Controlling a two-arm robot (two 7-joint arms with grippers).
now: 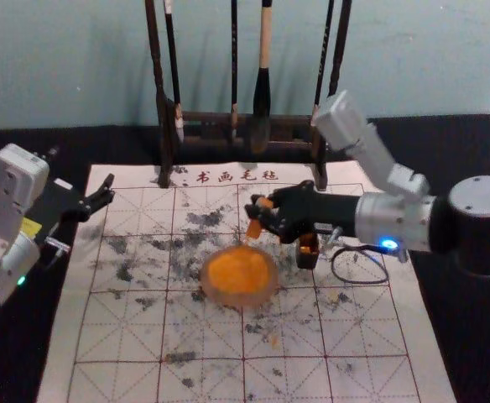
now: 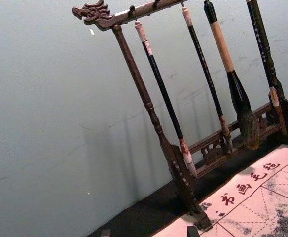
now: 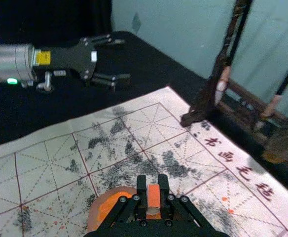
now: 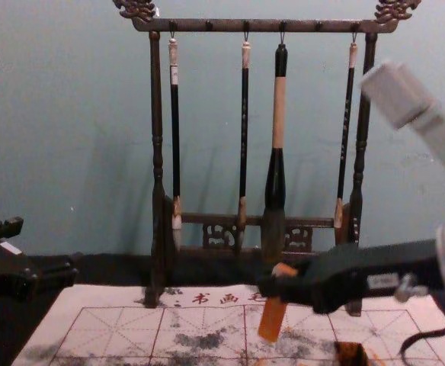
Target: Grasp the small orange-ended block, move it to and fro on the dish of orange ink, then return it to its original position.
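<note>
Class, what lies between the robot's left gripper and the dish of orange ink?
In the head view, just the gridded mat, marked with dark smudges, lies between left gripper and dish.

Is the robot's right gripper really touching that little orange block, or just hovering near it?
Touching. The right wrist view shows the block held between the two fingers of the right gripper, one against each side.

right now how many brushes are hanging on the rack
4: on the rack, a slim brush at the left end, another slim one left of centre, the big thick brush right of centre, and a slim one at the right end.
</note>
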